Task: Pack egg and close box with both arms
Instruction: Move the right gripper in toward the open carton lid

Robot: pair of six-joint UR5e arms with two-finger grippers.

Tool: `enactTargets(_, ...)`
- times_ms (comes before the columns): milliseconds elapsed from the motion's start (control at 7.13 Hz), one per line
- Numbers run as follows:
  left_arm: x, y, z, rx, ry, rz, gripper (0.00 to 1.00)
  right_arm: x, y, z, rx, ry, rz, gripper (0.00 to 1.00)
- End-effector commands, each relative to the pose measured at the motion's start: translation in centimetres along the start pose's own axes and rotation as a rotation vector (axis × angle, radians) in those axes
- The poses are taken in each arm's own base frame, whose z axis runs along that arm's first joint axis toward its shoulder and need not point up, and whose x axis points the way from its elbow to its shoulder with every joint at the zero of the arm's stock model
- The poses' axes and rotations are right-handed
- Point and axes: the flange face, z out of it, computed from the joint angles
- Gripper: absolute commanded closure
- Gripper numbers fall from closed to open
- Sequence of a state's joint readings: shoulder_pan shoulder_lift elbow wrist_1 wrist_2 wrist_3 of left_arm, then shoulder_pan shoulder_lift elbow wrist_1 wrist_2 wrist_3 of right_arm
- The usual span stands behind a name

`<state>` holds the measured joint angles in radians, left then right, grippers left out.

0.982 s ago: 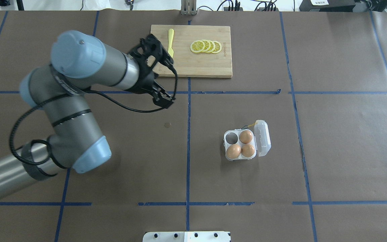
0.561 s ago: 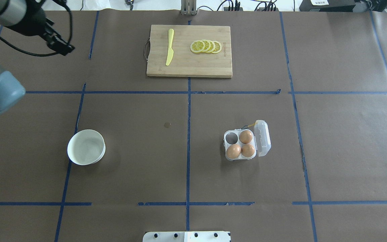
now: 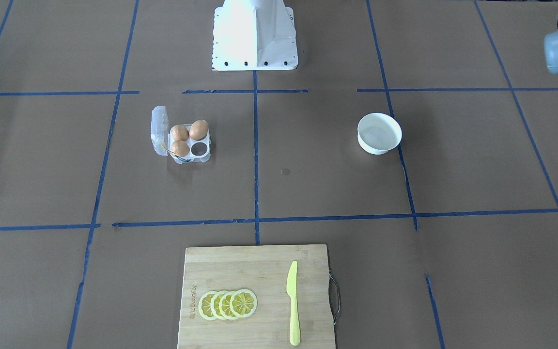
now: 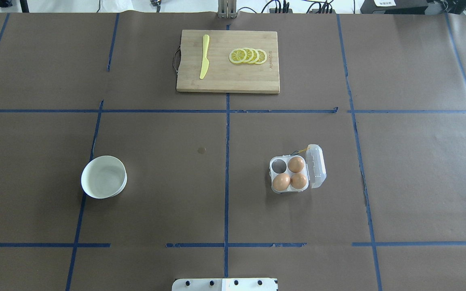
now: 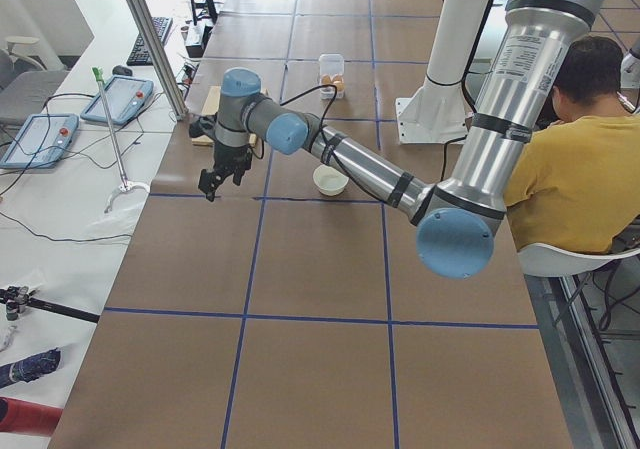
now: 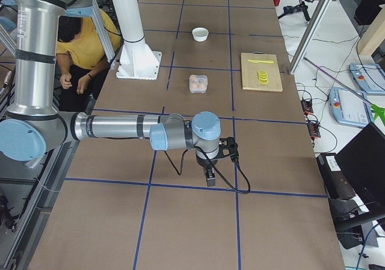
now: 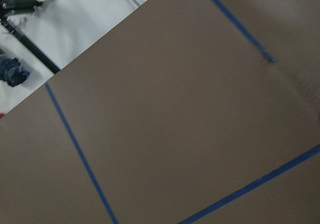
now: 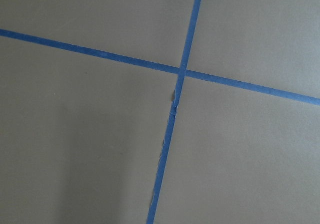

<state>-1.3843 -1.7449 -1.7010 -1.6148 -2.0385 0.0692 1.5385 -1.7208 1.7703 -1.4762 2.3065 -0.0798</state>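
Note:
The clear egg box [image 4: 280,165] stands right of the table's centre with its lid [image 4: 316,165] open to the right. Three orange-brown eggs [image 4: 296,164] fill three of its cups and the far-left cup is empty. The box also shows in the front-facing view [image 3: 200,149]. No loose egg is in view. My left gripper [image 5: 212,183] hangs over the table's left end. My right gripper [image 6: 209,178] hangs over the right end. Both are far from the box. The left one is open, but I cannot tell whether the right one is open or shut. The right wrist view shows only brown paper and blue tape; the left one also shows a white surface past the table's edge.
A white bowl [image 4: 103,177], empty, sits at the left. A wooden cutting board [image 4: 253,76] at the back holds a yellow knife [image 4: 204,56] and lemon slices [image 4: 248,55]. The white pedestal [image 3: 255,34] is on the robot's side. A person in yellow [image 5: 580,169] sits beside it.
My left arm has swung out of the overhead view to the left, and the white bowl now shows. The box and its eggs have not moved.

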Motion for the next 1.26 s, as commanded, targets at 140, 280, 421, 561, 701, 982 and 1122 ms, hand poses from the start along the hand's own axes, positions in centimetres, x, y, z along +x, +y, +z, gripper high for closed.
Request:
enactTargets(140,-8.9,16.2,2.4,-0.041,0.243,-0.095,0.00,-1.8,-0.4,-1.9,0.037,-0.004,-0.002,0.00)
enactTargets(280,-9.0,16.8,2.7,-0.068,0.266,-0.133,0.00,-2.9,-0.9,-1.9,0.038,-0.049,0.043,0.00)
enactTargets(421,-8.9,16.2,2.0,-0.099,0.270,-0.223,0.00,-8.3,-2.1,-0.9,-0.001,-0.103,0.099,0.00)
enactTargets(561,-8.8,15.7,1.7,-0.095,0.263,-0.228,0.00,-14.6,-2.9,0.0,-0.033,-0.117,0.130,0.00)
enactTargets(701,-8.7,15.3,1.4,-0.082,0.262,-0.216,0.00,-19.4,-3.3,1.7,-0.002,-0.124,0.132,0.01)
enactTargets(982,-8.7,14.1,0.7,-0.065,0.260,-0.205,0.00,-29.9,-2.2,6.7,0.051,-0.177,0.245,0.58)
enactTargets(1122,-8.7,13.7,0.5,-0.060,0.260,-0.202,0.00,-34.7,-2.6,7.6,0.043,-0.220,0.228,0.99)
